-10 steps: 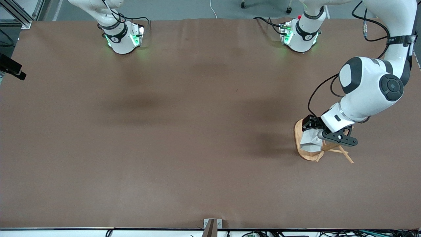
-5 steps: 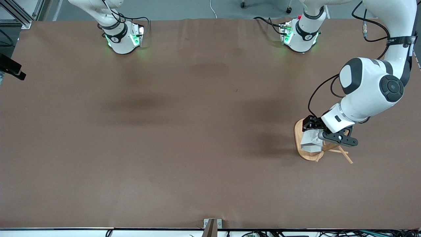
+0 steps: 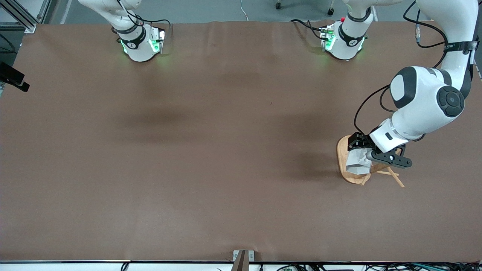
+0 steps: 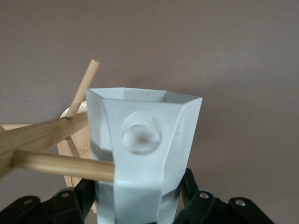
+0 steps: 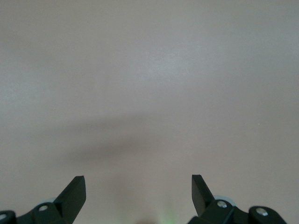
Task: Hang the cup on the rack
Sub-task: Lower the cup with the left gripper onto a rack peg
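My left gripper (image 3: 360, 151) is shut on the white faceted cup (image 3: 356, 164) and holds it over the bamboo rack's oval base (image 3: 342, 149), close against the post. In the left wrist view the cup (image 4: 145, 140) fills the space between the jaws of the left gripper (image 4: 139, 205). Its blocky handle with the round hole (image 4: 140, 133) faces the camera. One peg (image 4: 60, 164) runs in behind the handle's side edge, through the gap between handle and cup. Another peg (image 4: 85, 86) points up beside the cup. My right gripper (image 5: 138, 186) is open and empty over bare table.
The rack's pegs (image 3: 395, 177) stick out toward the front camera from under the left wrist. The brown table (image 3: 211, 150) stretches toward the right arm's end. The right arm waits by its base (image 3: 139, 41).
The left gripper with the cup has shifted very slightly toward the left arm's end of the table, beside the rack's post. The right arm has not moved.
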### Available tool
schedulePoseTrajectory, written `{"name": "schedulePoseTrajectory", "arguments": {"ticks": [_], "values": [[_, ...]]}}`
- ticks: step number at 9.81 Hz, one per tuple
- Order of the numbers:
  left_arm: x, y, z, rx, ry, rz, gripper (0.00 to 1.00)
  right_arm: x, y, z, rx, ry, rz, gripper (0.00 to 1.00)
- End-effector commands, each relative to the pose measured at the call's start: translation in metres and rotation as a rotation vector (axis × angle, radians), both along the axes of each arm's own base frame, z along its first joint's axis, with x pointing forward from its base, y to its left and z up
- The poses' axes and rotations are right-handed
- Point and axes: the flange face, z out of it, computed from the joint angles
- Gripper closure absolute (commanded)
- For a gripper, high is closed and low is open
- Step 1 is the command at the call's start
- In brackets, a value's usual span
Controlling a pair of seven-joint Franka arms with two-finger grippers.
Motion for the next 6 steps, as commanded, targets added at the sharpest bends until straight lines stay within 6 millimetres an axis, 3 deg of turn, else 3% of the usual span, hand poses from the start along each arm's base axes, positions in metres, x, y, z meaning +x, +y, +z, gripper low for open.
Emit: {"name": "schedulePoseTrajectory", "arguments": {"ticks": [1,2,3,6], "values": [[0.001,0.001,-0.010,-0.012,0.002,-0.010,0.18,-0.002,-0.003,0.001,0.022,-0.005,-0.008,0.00],[0.001,0.001,-0.006,-0.013,-0.006,-0.011,0.04,-0.002,-0.003,0.001,0.022,-0.007,-0.008,0.00],[0.001,0.001,-0.001,-0.012,-0.013,-0.011,0.00,-0.002,-0.004,0.001,0.022,-0.005,-0.009,0.00],[0.001,0.000,0.003,-0.014,-0.019,-0.010,0.00,-0.002,-0.004,0.001,0.023,-0.002,-0.011,0.00]]}}
